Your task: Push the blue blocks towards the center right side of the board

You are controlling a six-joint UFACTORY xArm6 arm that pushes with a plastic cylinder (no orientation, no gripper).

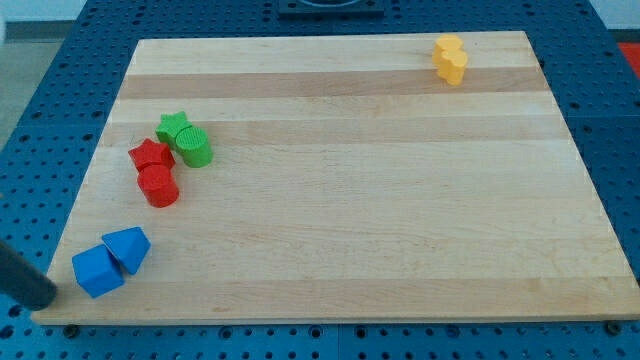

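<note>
Blue blocks, board's lower-left corner
My tip (42,298) sits just left of blue cube (97,271), which touches blue wedge-like block (128,247); no claw fitted.

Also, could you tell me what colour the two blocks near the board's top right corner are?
Yellow blocks, shown in the camera view.

The rod (22,280) is cut off by the view's left edge at about eight o'clock, so only its lower stretch is seen; its tip (44,300) is slightly blurred where it rests at the board's edge. A dark fixture (330,8) at twelve o'clock is cropped by the top edge. The two yellow blocks (450,59) at one o'clock overlap, and their shapes cannot be told apart. The perforated blue table (40,90) is cropped on all sides.
</note>
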